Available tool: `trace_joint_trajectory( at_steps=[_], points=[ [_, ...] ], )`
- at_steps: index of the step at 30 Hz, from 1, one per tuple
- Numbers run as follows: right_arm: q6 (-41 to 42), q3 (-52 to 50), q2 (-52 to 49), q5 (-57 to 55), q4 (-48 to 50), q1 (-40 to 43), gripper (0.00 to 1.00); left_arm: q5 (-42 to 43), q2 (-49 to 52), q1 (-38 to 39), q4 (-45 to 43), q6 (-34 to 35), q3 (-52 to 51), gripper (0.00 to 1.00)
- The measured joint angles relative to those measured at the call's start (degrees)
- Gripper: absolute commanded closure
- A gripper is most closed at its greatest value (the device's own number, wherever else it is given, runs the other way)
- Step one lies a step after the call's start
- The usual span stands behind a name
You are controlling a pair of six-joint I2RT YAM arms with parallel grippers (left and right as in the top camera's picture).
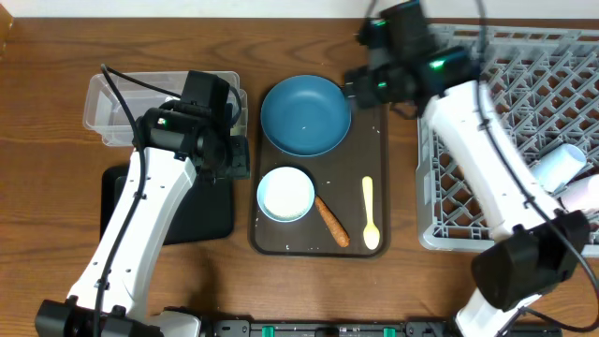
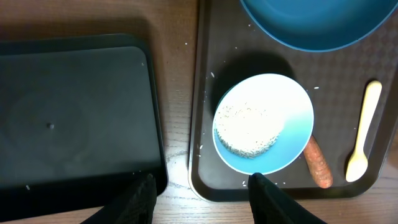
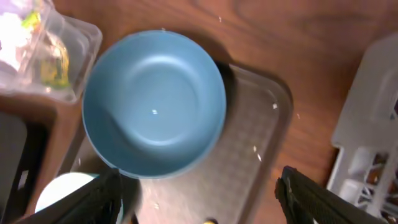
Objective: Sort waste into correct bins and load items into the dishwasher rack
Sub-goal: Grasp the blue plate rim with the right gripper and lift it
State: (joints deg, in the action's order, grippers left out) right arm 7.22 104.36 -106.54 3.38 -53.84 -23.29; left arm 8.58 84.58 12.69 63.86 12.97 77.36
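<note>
The dark blue plate (image 1: 305,114) sits at the back of the brown serving tray (image 1: 379,140). In front of it stand a pale bowl (image 1: 285,194) holding white rice (image 2: 249,127), an orange-brown stick (image 1: 331,221) and the pale yellow spoon (image 1: 370,213). My left gripper (image 2: 202,186) is open and empty, over the gap between the black tray (image 2: 74,112) and the serving tray. My right gripper (image 3: 202,186) is open and empty, above the plate (image 3: 154,102). The clear tub (image 1: 112,108) holds the yellow-green wrapper (image 3: 53,65) and white tissue (image 3: 12,28).
The grey dishwasher rack (image 1: 505,140) fills the right side; two small cups (image 1: 560,165) (image 1: 585,195) lie at its right edge. Loose rice grains are scattered on the serving tray (image 2: 205,74). Bare wood table lies in front.
</note>
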Motion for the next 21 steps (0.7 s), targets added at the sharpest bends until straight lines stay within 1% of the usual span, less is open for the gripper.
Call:
trace_joint_trajectory(
  at_steps=[5,9,11,13,15,18,21],
  points=[
    [4.07,-0.04,-3.58,-7.15,4.68,-3.85,0.22,0.0,0.0,0.0,0.0,0.0,0.0,0.49],
    [6.88,-0.13,-9.99,-9.81,8.41,-3.93,0.23,0.02,0.0,0.0,0.0,0.0,0.0,0.5],
    [7.96,-0.26,-12.79,-10.58,9.64,-3.89,0.26,0.02,0.0,0.0,0.02,0.0,-0.02,0.49],
    [8.92,-0.44,-15.69,-10.82,10.67,-3.89,0.31,0.02,0.0,0.0,0.0,0.0,-0.02,0.49],
    [9.55,-0.68,-18.03,-10.91,11.17,-3.89,0.34,0.0,0.0,0.0,0.0,0.0,-0.02,0.49],
    [10.29,-0.72,-20.61,-10.97,11.28,-3.89,0.4,0.02,0.0,0.0,0.02,0.0,-0.02,0.49],
    [11.04,-0.83,-21.92,-10.99,11.19,-3.89,0.53,0.0,0.0,0.0,0.02,0.0,-0.02,0.49]
  ],
)
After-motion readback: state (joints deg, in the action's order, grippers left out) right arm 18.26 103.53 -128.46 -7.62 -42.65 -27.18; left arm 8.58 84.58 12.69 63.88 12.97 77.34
